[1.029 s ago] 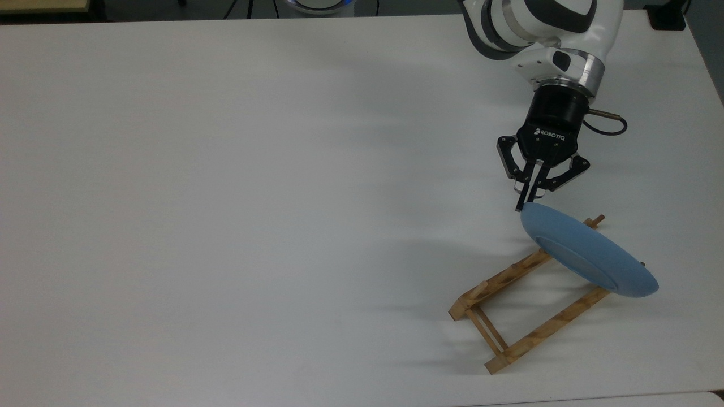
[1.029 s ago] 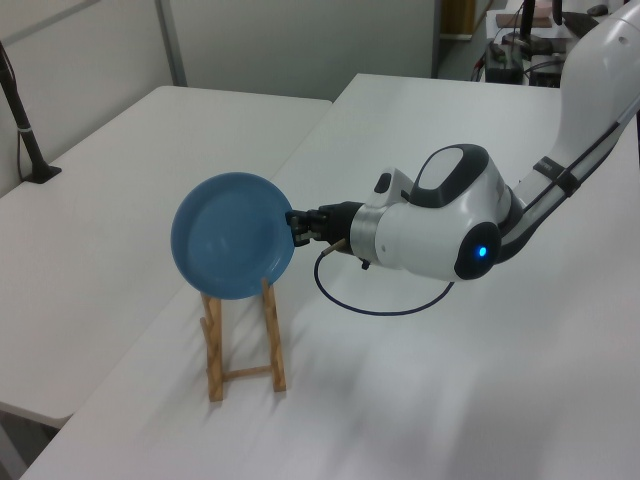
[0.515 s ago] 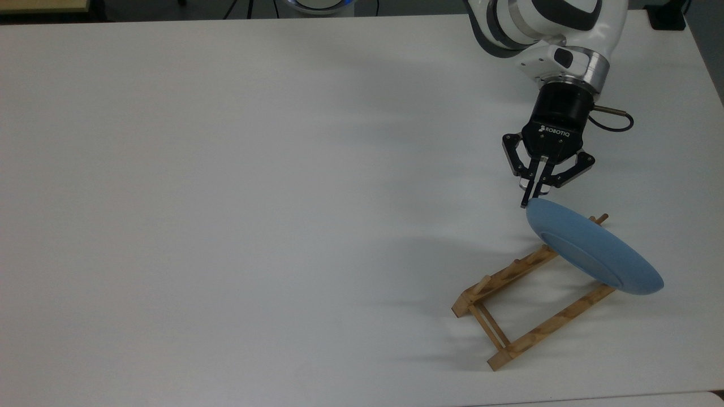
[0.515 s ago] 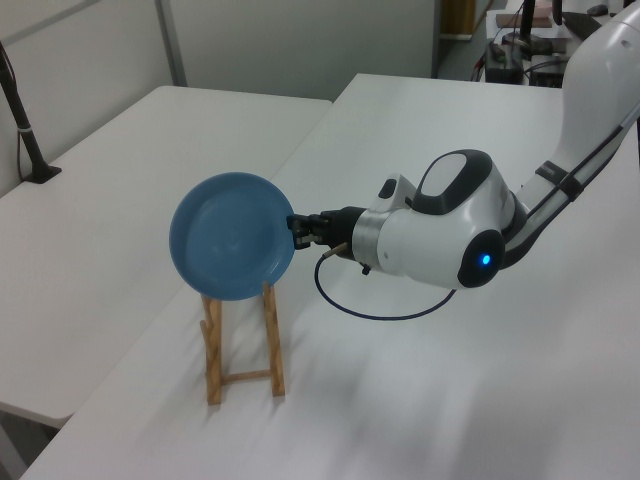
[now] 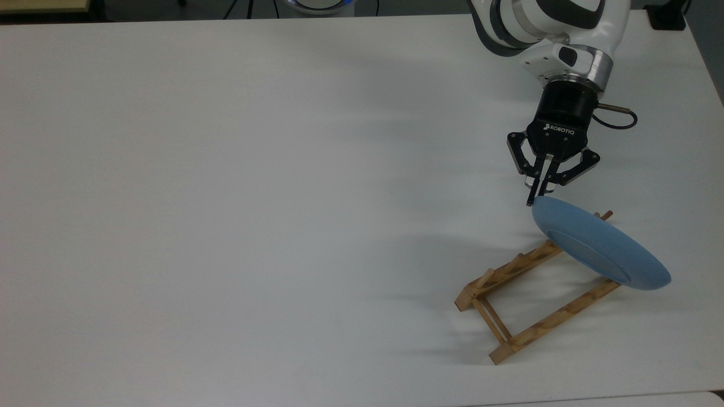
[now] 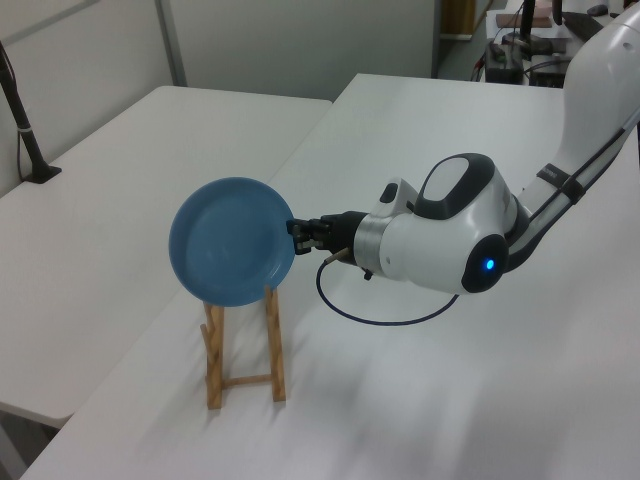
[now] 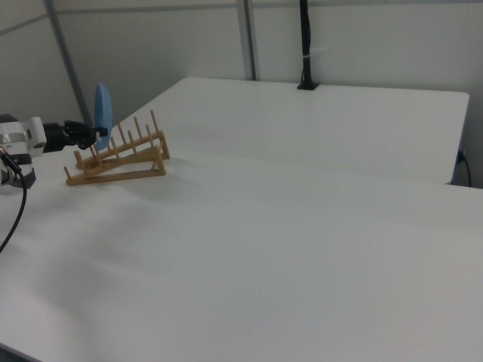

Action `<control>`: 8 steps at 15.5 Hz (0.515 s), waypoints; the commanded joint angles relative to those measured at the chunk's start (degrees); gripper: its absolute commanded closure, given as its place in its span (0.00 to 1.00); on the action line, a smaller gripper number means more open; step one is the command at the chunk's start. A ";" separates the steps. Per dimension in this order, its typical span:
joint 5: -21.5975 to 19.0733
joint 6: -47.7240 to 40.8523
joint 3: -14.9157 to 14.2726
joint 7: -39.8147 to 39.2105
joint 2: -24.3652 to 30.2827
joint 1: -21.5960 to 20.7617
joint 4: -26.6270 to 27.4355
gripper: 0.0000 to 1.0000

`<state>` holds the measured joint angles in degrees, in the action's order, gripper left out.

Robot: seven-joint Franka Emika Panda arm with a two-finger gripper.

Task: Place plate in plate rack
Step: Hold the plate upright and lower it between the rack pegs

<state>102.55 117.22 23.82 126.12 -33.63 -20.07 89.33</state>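
Pincer (image 5: 535, 199) of mine pinches the rim of the plate (image 5: 600, 247), holding it on edge over the low end of the plate rack (image 5: 531, 297) on the worktop (image 5: 226, 198). Carrying looks done; what's left, I judge, is lowering it between the pegs and letting go.

A wide white table (image 5: 226, 198) carries the scene. Directly on it stands the plate rack (image 5: 526, 297), a small frame of light wood, near the lower right corner in the top view. Its pegs point upward.
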 commanded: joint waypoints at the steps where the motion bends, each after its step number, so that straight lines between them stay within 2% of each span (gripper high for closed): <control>1: 2.82 -0.41 -0.96 -0.43 -0.03 -0.76 -0.48 1.00; 8: 2.30 -0.41 -0.96 -1.83 0.32 -0.85 -0.57 1.00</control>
<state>104.10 117.22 23.67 125.99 -33.66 -20.02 89.31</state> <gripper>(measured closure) 0.947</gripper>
